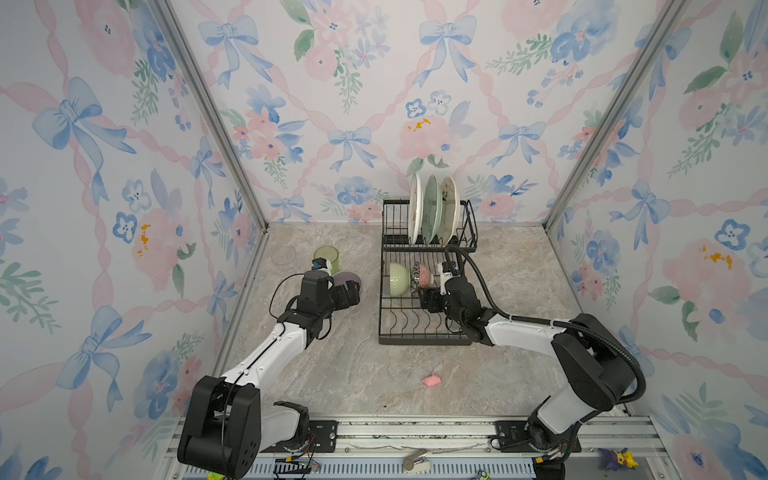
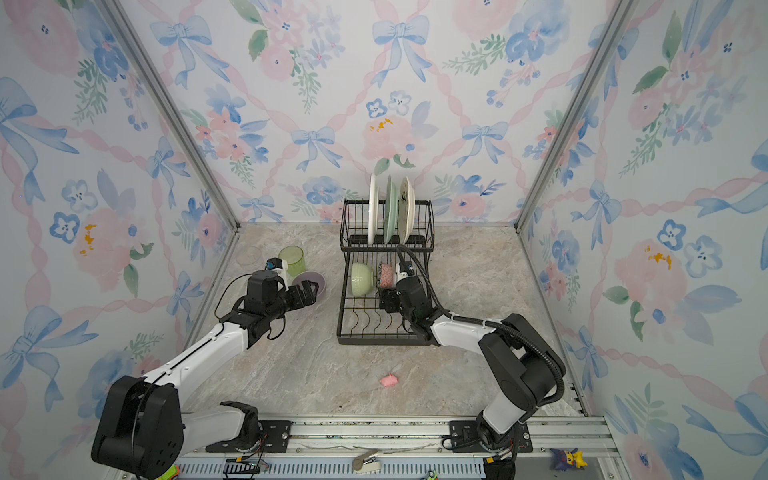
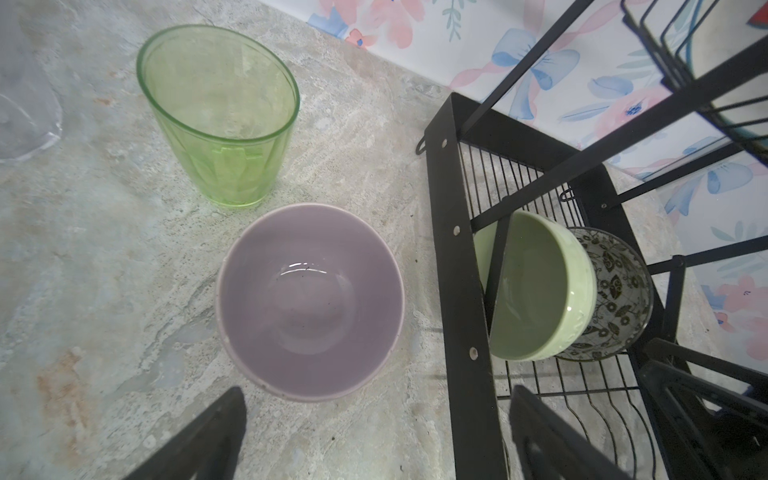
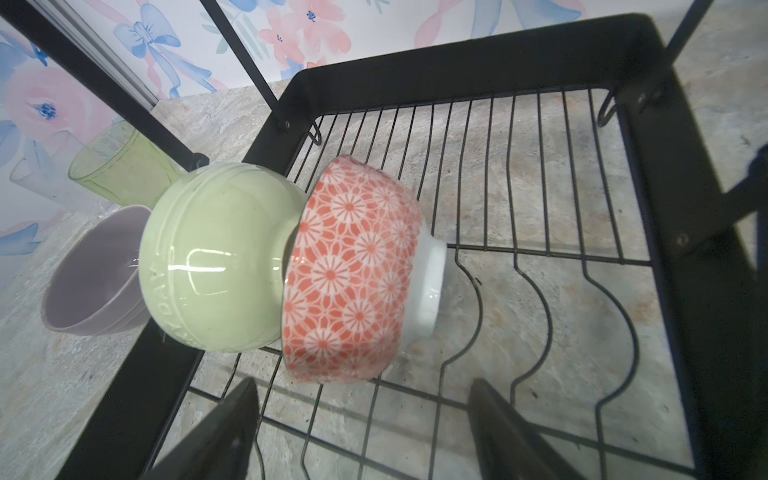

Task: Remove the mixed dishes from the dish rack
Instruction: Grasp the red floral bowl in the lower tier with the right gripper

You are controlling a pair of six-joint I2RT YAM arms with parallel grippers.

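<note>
One pink-patterned bowl (image 4: 353, 270) leans on edge against the pale green bowl (image 4: 216, 257) in the dish rack (image 1: 381, 316), so my right gripper (image 4: 363, 395) hovers spread at its six o'clock; my left gripper (image 3: 378, 395) gapes empty.

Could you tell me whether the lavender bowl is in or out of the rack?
Out: the bowl sits upright on the table beside the tumbler.

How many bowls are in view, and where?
3. The pale green bowl and the pink-patterned bowl stand on edge, touching, on the lower tier of the dish rack; the lavender bowl sits upright on the table. None looks hidden.
</note>
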